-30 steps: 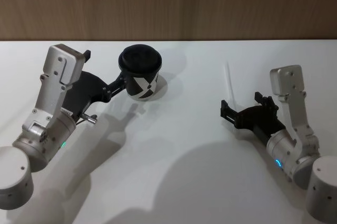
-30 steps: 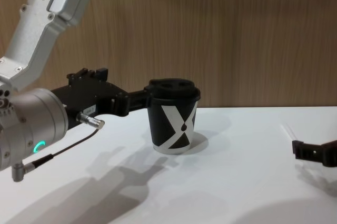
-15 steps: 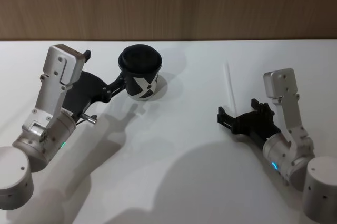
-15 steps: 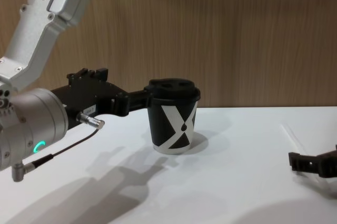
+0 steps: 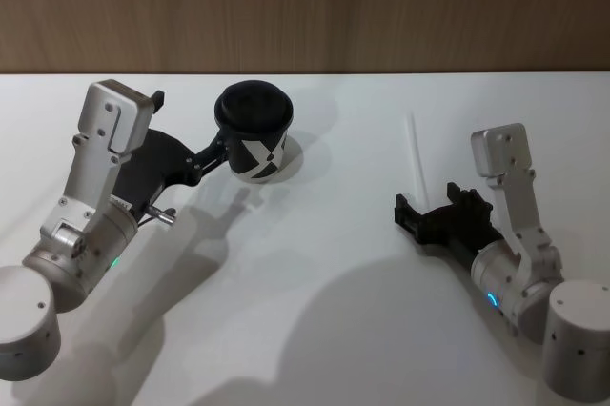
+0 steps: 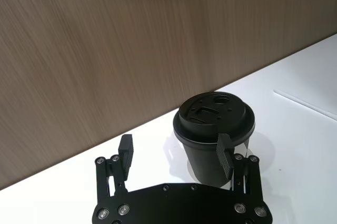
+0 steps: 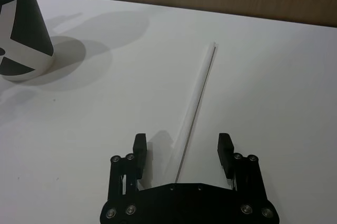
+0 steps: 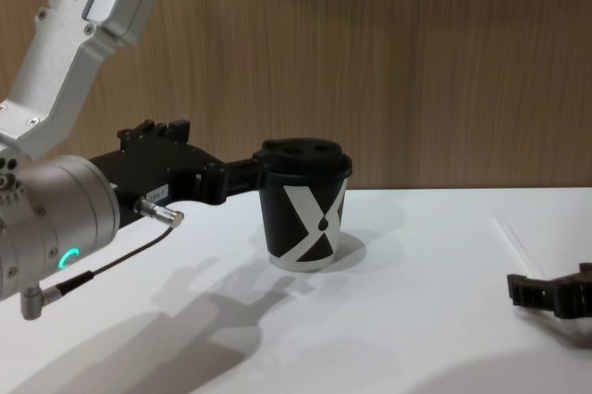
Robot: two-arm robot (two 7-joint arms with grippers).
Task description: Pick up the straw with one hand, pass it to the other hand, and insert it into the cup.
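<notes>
The black cup [image 5: 254,134] with a white X and a black lid stands upright at the back left of the white table. My left gripper [image 5: 217,152] is open beside it, one finger [image 6: 225,154] close against the cup's [image 6: 213,129] side. The thin white straw [image 5: 416,153] lies flat on the table at the right. My right gripper [image 5: 434,208] hovers low at the straw's near end and is open. In the right wrist view the straw [image 7: 197,103] runs between that gripper's [image 7: 182,148] two fingers, untouched. The chest view shows the cup [image 8: 305,204], the left gripper [image 8: 242,172] and the straw [image 8: 514,239].
A brown wood-grain wall [image 5: 305,6] runs along the table's far edge. The bare white tabletop [image 5: 334,196] stretches between the cup and the straw and toward the front.
My right arm has drawn back a little toward the near edge and sunk lower, uncovering more of the straw. The left arm and the cup have not moved.
</notes>
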